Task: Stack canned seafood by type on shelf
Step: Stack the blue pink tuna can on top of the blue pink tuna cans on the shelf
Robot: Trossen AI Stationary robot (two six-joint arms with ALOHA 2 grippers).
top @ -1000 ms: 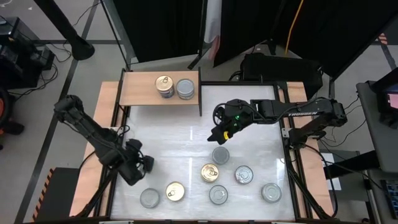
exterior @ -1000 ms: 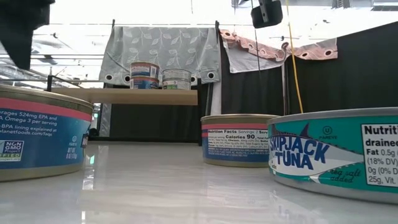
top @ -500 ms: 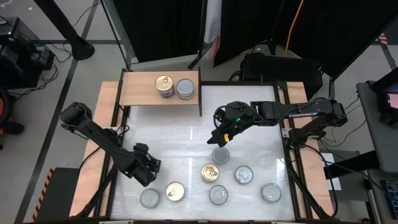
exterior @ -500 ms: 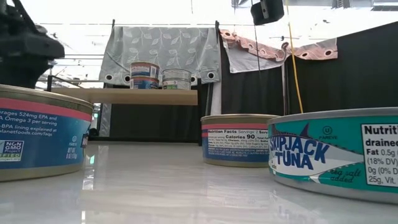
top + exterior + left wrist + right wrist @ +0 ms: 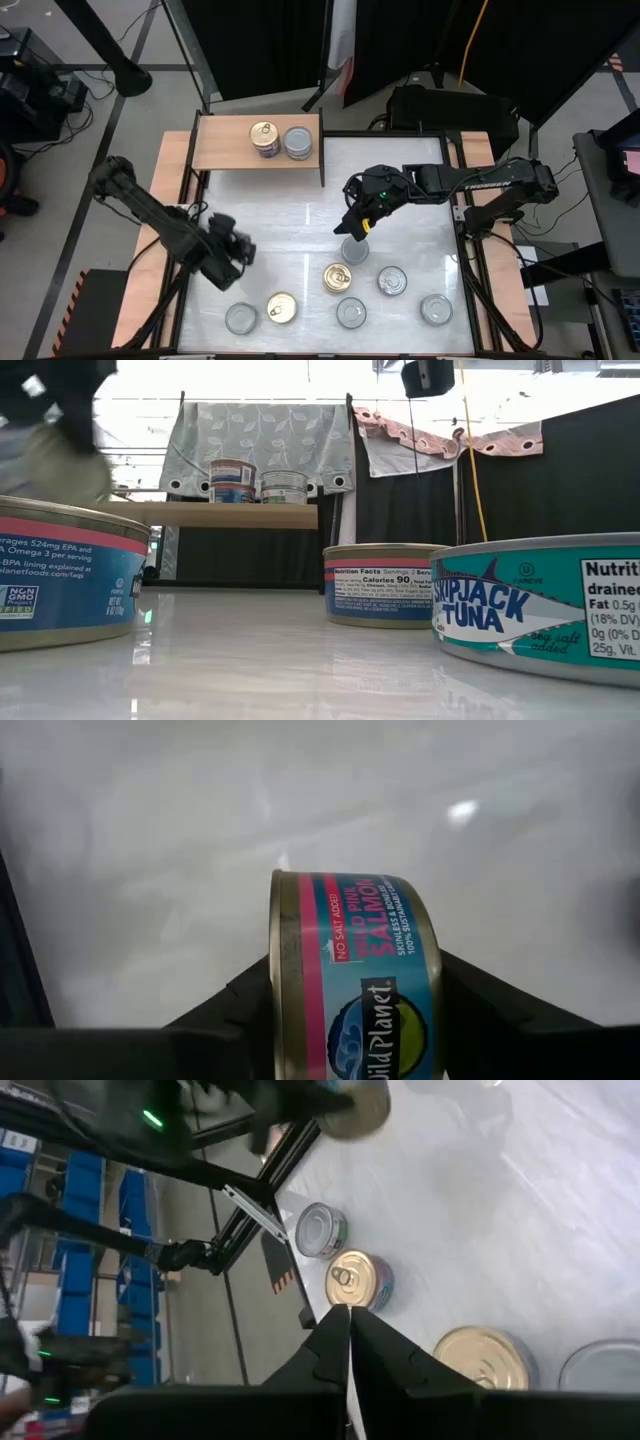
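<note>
My left gripper (image 5: 228, 250) hangs over the table's near left, shut on a pink-and-blue salmon can (image 5: 355, 980). The right wrist view shows that can (image 5: 355, 1108) too, clear of the table. My right gripper (image 5: 352, 230) is shut and holds nothing; it hovers high over the table, near a silver-lidded can (image 5: 355, 250) at mid-table. The light-wood shelf (image 5: 225, 150) stands at the far left with two stacks of two cans (image 5: 281, 140) side by side on its top. Several more cans (image 5: 338, 277) stand on their bottoms along the near side. My left gripper pinches the salmon can between its two fingers (image 5: 225, 1005), one on each flat end; the labelled side wall (image 5: 380, 935) faces the wrist camera. The fingers slant steeply down at it. The can is turned on edge and lifted clear of the table.
Loose cans lie near the front edge: a gold-lidded one (image 5: 281, 308), silver ones (image 5: 240, 318) (image 5: 350, 312) (image 5: 436, 309) and another (image 5: 392, 281). The white table between them and the shelf is bare. Wooden strips (image 5: 172, 190) run along the table's sides.
My left gripper first moved a little toward the table's right and near edge, then rose and drew back toward the far edge. In the low view it was dark half a second ago; a pale blurred can now moves up with it.
</note>
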